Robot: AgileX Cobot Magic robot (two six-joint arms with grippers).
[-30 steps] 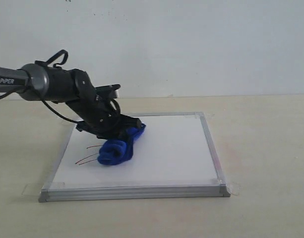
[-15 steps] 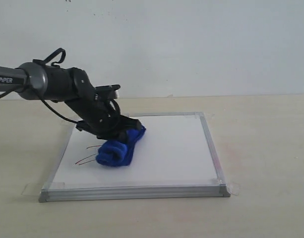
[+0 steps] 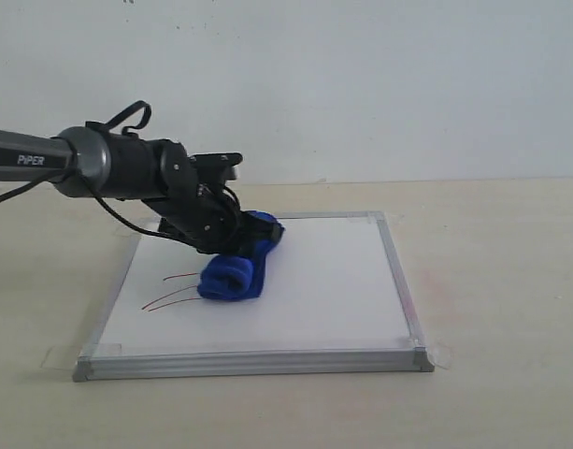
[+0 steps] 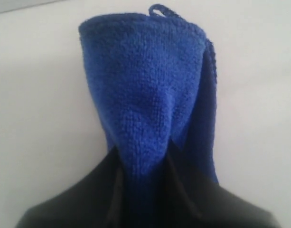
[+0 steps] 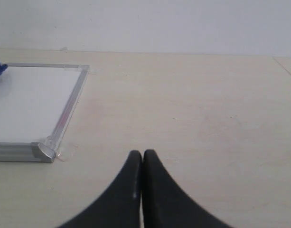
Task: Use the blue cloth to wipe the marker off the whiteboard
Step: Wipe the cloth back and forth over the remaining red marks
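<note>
With left fingers (image 4: 83, 204) gripping the blue cloth (image 3: 235, 271) and right fingers (image 5: 128, 190) closed empty, press it flat across the marker (image 3: 169, 297) by the whiteboard (image 3: 333, 281)'s left edge.

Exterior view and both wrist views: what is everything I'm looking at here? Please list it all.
whiteboard: one, white with a silver frame, flat on the table
marker lines: a few thin strokes, red, on the board's left part, beside the cloth
blue cloth: one roll, deep blue, resting on the board
tape tabs: clear, at the board's corners
table: one, beige, under everything
wall: white, behind the table
left arm: one, grey and black, reaching in from the left
left gripper: one, black, shut on the blue cloth
right gripper: one, black, shut, over bare table off the board's corner
</note>
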